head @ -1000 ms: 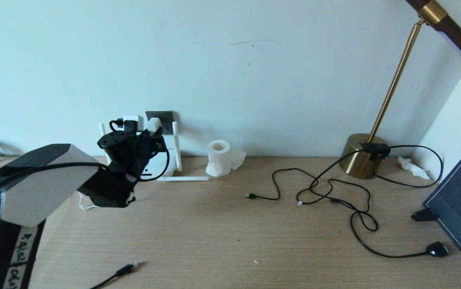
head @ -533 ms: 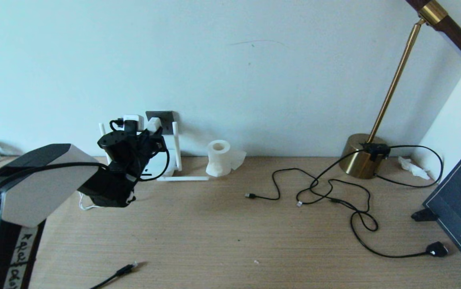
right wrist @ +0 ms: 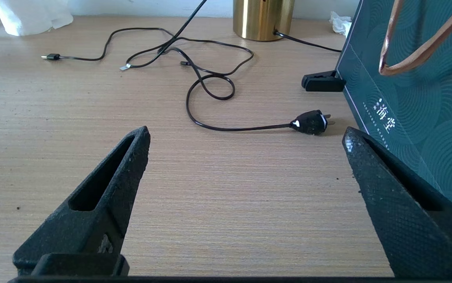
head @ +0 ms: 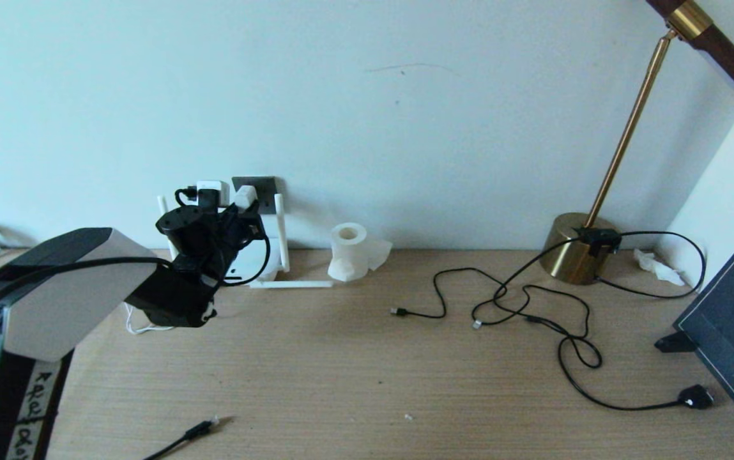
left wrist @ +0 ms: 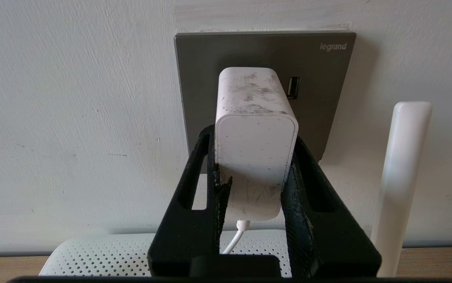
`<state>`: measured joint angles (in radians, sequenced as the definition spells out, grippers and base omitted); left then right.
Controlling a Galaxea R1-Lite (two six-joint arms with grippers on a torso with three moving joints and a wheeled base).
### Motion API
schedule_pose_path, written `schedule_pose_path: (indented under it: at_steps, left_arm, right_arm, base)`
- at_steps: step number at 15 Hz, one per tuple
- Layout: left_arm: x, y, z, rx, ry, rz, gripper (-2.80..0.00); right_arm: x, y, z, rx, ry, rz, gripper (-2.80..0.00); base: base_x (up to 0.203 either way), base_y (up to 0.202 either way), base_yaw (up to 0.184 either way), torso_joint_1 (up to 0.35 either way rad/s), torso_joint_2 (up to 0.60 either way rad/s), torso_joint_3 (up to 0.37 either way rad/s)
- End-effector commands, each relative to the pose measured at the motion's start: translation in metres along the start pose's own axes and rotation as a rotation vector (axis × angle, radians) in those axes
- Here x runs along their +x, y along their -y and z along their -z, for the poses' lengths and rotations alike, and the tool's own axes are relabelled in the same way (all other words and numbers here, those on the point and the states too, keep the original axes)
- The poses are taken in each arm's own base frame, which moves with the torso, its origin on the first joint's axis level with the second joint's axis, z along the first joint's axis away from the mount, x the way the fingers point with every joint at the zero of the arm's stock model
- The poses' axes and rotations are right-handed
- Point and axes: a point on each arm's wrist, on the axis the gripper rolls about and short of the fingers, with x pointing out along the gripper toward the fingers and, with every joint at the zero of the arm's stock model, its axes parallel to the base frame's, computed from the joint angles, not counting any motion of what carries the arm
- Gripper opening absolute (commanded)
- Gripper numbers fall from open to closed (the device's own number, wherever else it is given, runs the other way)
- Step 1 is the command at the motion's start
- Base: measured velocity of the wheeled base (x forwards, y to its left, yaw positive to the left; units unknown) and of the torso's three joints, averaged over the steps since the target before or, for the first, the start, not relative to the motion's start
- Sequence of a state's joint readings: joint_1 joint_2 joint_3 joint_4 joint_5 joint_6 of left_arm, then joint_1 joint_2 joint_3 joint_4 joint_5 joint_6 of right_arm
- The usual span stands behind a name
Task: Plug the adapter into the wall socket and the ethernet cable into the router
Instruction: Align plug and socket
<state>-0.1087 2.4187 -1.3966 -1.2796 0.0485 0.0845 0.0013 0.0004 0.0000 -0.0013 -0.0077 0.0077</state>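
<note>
Setting: pale wall behind a wooden desk [head: 367, 358], cables strewn over its right half.
Left gripper [left wrist: 254, 157]: raised at the wall, fingers [left wrist: 210, 184] clamped on both sides of the adapter.
Adapter [left wrist: 254, 137]: white block, scuffed, front end against the wall socket; how deep the pins sit cannot be told. Thin white cord hangs from its lower end.
Wall socket [left wrist: 265, 51]: dark grey plate, a small USB slot showing just beside the adapter.
Router [left wrist: 104, 253]: white perforated box directly below the socket; one antenna [left wrist: 403, 177] stands upright to one side, another lies flat on the desk in the head view.
Ethernet cable [head: 197, 429]: black, clear plug tip, lying at the near desk edge, well apart from the router.
Right gripper [right wrist: 245, 157]: low over the desk's right side, fingers spread wide, holding nothing.
Other: tissue roll [head: 349, 250] near the router; brass lamp base [head: 574, 249]; black cord with a chunky black plug [right wrist: 310, 122]; dark green bag [right wrist: 418, 98] at far right.
</note>
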Motion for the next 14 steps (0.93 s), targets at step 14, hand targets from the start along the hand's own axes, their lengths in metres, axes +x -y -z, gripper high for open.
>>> schedule_pose_path:
  at_steps: [14]
  left_arm:
    - [0.005,0.002,0.010,0.001,-0.006,-0.020,-2.80]
  right_arm:
    - [0.000,0.000,0.000,0.000,-0.001,0.000,0.00]
  base:
    - [0.000,0.000,0.000,0.000,0.00,0.000]
